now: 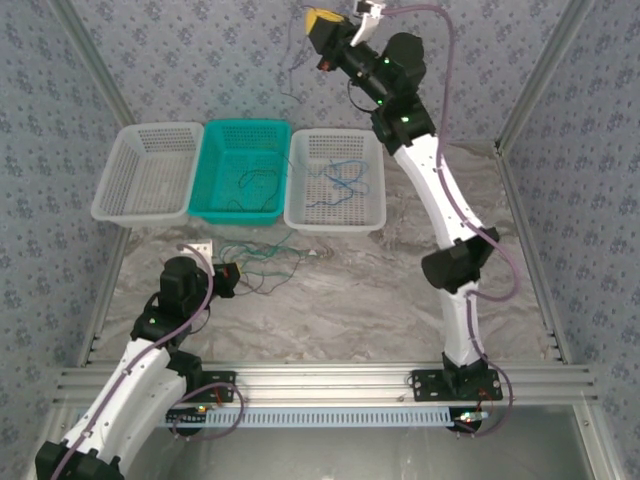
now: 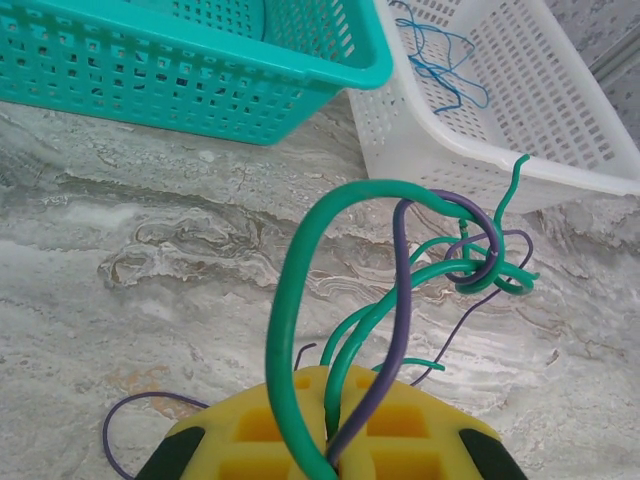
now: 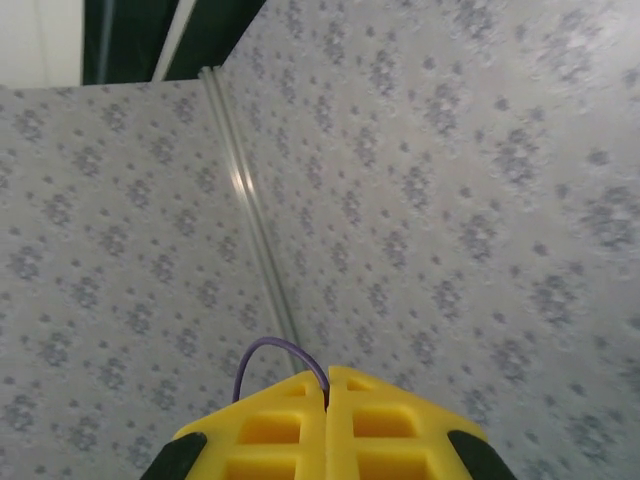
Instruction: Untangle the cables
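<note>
Green wire point(image 2: 285, 300) and purple wire point(image 2: 402, 300) clamped in my left gripper point(image 2: 330, 445) near the table point(image 2: 150, 300), knotted just beyond; right gripper point(image 3: 327, 400), high at the far side, pinches a purple loop point(image 3: 280, 343): mid-untangle, next probably needs that freed wire released.

A tangle of cables point(image 2: 402, 290) runs forward from between the left jaws onto the surface point(image 2: 150, 300). Beyond it the middle basket point(image 2: 150, 80) stands ahead-left and the right basket point(image 2: 400, 130) ahead-right, a loose cable point(image 2: 440, 60) inside the latter.
</note>
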